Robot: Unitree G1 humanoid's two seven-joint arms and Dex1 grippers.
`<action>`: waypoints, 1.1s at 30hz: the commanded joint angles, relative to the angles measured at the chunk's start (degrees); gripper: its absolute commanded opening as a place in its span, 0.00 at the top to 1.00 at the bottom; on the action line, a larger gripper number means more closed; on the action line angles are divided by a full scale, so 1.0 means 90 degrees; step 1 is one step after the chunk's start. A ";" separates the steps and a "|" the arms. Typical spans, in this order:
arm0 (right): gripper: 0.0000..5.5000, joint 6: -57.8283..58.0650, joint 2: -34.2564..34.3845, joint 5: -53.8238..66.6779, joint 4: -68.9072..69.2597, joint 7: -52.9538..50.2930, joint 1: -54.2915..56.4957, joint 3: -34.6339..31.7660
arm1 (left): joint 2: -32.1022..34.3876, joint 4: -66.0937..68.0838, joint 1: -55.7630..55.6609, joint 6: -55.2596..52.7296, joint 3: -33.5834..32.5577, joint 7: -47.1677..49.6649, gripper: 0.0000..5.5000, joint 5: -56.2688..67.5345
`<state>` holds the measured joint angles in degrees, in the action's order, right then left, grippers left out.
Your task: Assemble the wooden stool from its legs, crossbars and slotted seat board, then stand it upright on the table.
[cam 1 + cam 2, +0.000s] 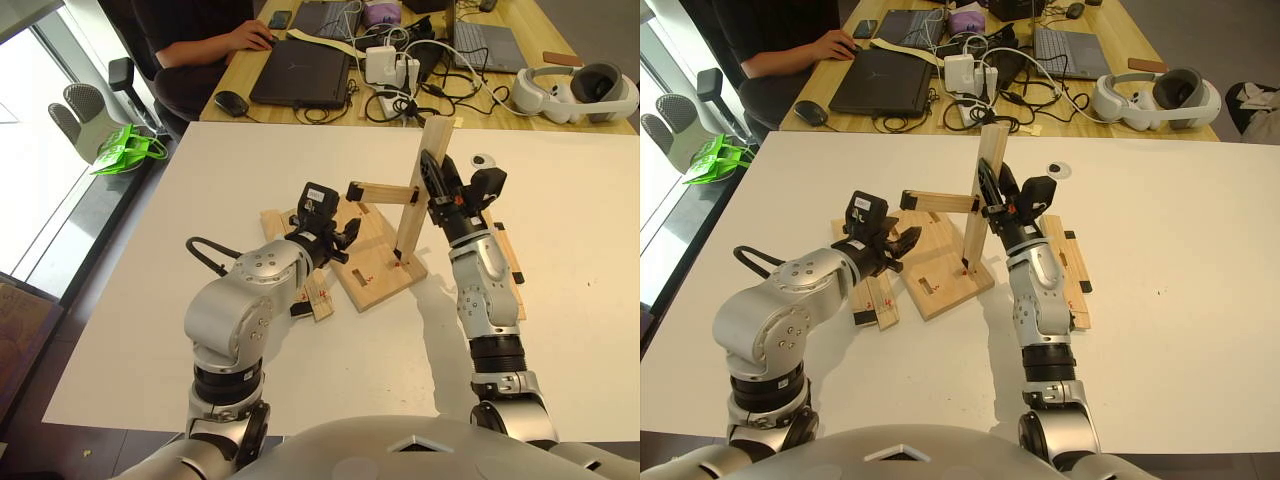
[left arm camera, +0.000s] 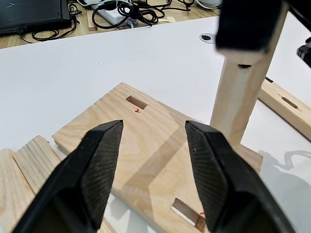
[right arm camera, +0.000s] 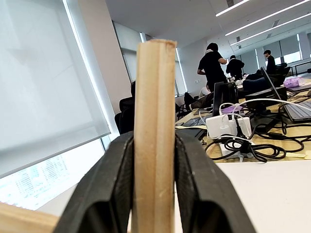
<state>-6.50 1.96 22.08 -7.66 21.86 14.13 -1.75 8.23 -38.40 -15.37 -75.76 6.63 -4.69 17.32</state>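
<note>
**Step in hand (judged):** seating a leg into the slotted seat board (image 1: 375, 265). The stool is only partly built.

**Seat board:** lies flat on the counter (image 1: 250, 180), with open slots (image 2: 136, 102) showing.

**Leg** (image 1: 420, 190): stands near upright on the board's near right corner. A crossbar (image 1: 380, 192) juts sideways from it above the board.

**Right end effector** (image 3: 154, 165): closed narrow on the leg, both pads flat against its sides, well above the board.

**Left end effector** (image 2: 153, 128): part open and holding nothing. It hovers over the board's left edge, not touching the board.

**Spare parts:** loose wooden pieces lie just left (image 1: 315, 295) and right (image 1: 505, 265) of the board.

**Next move (judged):** press the leg straight down into its slot, with the left end effector pinning the board against sliding or tipping.
</note>
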 commanded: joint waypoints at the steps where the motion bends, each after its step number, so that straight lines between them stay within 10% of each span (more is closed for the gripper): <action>1: 0.82 -0.0051 0.0042 0.0134 -0.0079 -0.0033 0.0117 -0.0221 | 0.0099 0.0076 -0.0082 0.0054 0.0062 -0.0043 0.57 -0.0062; 19: 0.82 0.2258 -0.0292 0.0974 0.3431 -0.1152 -0.1059 -0.0277 | 0.0232 -0.0112 0.0003 0.0088 -0.0069 0.0061 0.57 -0.0112; 33: 0.82 0.0611 0.1548 0.1480 0.0242 -0.1741 0.1376 -0.0414 | -0.0947 0.0342 -0.0910 0.0412 -0.0204 0.0050 0.44 0.0091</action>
<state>-0.02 9.68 34.58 -5.00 5.99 23.24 -6.02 -1.23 -35.81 -22.91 -72.72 3.70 -4.47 18.68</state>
